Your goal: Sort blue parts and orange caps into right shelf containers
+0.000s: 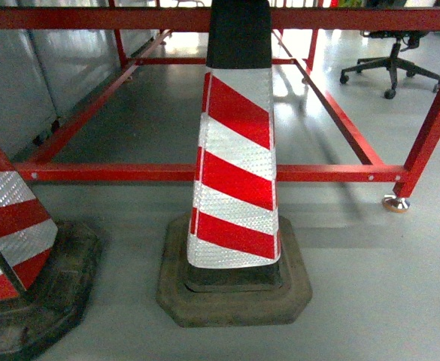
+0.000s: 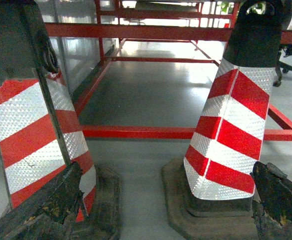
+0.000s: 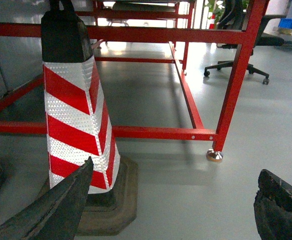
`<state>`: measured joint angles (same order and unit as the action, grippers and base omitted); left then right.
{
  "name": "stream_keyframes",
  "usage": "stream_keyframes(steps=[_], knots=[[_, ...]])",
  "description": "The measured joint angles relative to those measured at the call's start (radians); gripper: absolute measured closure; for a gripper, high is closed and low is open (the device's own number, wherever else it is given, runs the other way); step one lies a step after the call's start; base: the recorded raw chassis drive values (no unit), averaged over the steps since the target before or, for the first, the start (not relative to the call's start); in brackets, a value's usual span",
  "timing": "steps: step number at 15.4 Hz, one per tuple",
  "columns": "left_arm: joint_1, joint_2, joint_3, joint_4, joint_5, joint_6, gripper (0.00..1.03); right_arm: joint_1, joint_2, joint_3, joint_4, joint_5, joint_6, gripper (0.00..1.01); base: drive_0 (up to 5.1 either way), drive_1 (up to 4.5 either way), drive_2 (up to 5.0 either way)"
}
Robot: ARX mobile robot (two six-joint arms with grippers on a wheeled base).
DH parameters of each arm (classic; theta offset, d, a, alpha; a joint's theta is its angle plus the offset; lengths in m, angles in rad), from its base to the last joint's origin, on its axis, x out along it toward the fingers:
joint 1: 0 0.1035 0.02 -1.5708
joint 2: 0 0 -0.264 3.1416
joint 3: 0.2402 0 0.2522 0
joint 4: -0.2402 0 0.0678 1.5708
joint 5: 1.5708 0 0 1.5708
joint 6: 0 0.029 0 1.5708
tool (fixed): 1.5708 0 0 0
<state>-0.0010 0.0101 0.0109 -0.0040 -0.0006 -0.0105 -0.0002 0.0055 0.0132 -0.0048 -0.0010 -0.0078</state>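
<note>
Facing a red frame [image 1: 204, 173] low over the grey floor [image 1: 370, 286], the robot seems to be travelling or searching, not sorting: no orange caps or blue parts show in any view, so where they lie cannot be told from here.

On the far left stands a striped cone [image 1: 5, 226], cut off by the head view's edge. In the middle a second cone [image 1: 235, 165] sits on its dark rubber base, right in front of the camera. Behind both, the frame's rails run back toward an office chair [image 1: 392, 56] at upper right.

The left gripper [image 2: 160, 210] has its worn black fingers [image 2: 46, 205] set wide apart at the bottom of its wrist view, nothing between them. The right gripper [image 3: 170, 210] is the same, jaws spread and empty.

A small blue patch at the right wrist view's top corner is where blue crates show.

The next move calls for turning or driving the base clear of the cones until the shelf and parts come into view; reaching now would serve nothing.
</note>
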Motion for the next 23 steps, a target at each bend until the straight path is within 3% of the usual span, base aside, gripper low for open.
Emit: stream_keyframes(steps=[23], knots=[[0.0,0.0,0.0,0.0,0.0,0.001,0.05,0.0,0.0,0.0,-0.002,0.001,0.0,0.03,0.0,0.0,0.0]])
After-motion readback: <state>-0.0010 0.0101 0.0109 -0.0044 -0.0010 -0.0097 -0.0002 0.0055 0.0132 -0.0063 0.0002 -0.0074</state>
